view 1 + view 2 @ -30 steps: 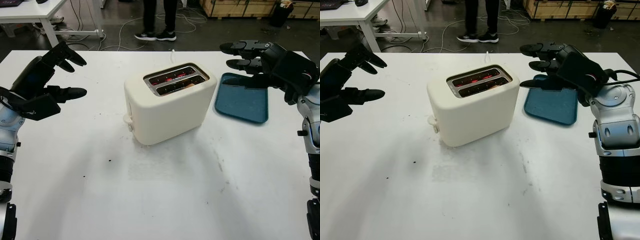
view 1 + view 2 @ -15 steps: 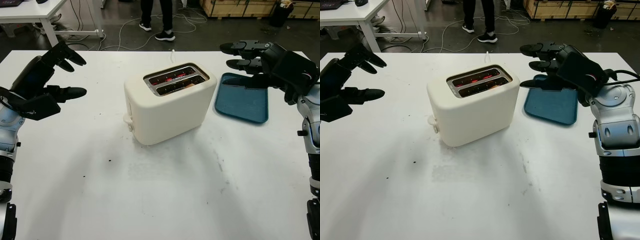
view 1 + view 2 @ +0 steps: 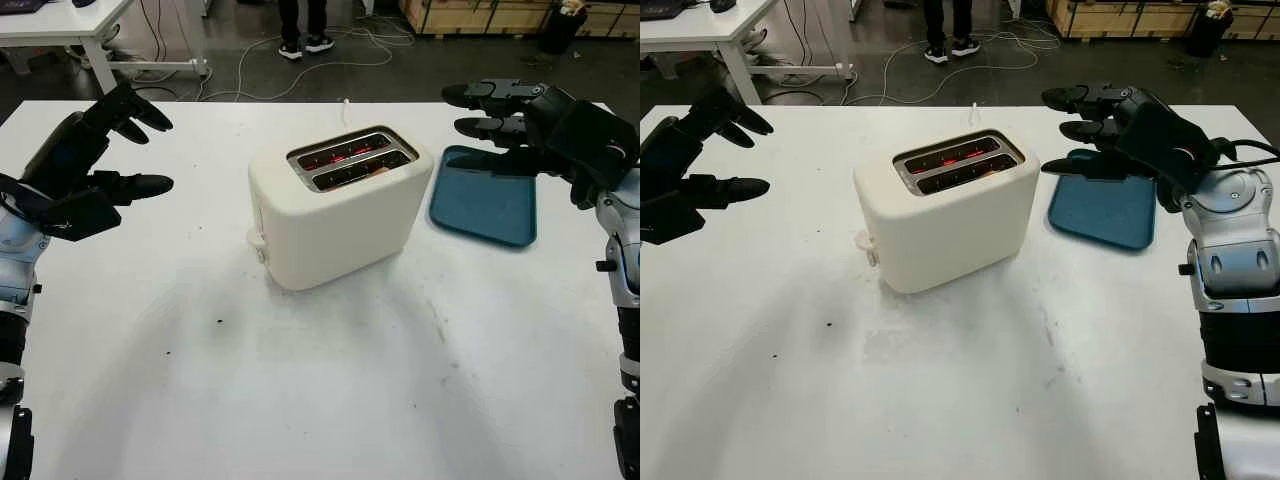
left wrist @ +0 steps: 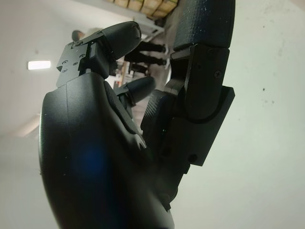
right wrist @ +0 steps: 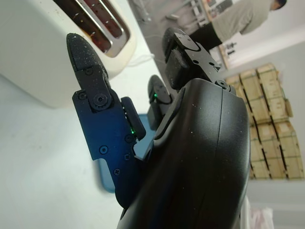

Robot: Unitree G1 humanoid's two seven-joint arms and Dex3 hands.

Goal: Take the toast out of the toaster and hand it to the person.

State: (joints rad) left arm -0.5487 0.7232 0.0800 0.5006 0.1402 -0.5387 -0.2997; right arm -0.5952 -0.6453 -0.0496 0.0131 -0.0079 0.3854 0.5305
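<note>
The cream toaster (image 3: 335,205) holds toast (image 3: 378,171) sunk low in its glowing near slot. Right of it lies a blue tray (image 3: 483,196). My left hand (image 3: 88,165) and right hand (image 3: 520,120) flank the toaster, both open.

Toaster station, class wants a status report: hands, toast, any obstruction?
Left hand open, left of toaster. Right hand open above blue tray. Toast down in glowing slots. Nothing blocking.
</note>
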